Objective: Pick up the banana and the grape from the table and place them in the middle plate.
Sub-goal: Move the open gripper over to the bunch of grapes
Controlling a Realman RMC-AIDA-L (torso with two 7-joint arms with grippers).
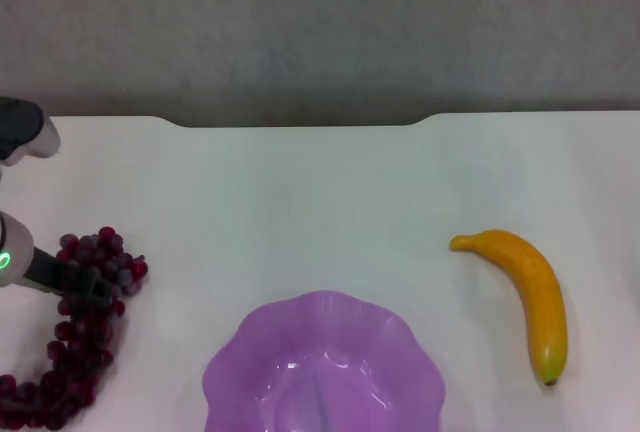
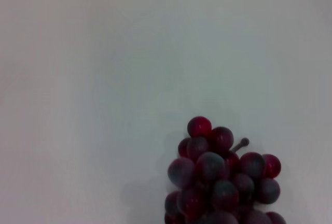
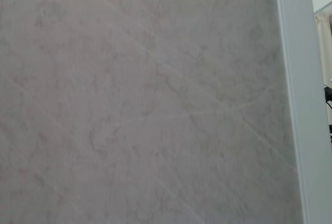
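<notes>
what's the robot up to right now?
The left gripper is down at the grapes on the table's left side, reaching in at the upper part of the bunch. The banana lies untouched on the right. The purple plate at the near edge holds nothing. The right arm is out of the head view, its camera facing a wall.

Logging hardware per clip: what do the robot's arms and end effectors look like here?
Only the left arm shows, at the head view's left edge: a rounded light grey casing above, and a white segment with a small green light, ending in the dark left end effector over the grapes. The right arm is out of view.
</notes>
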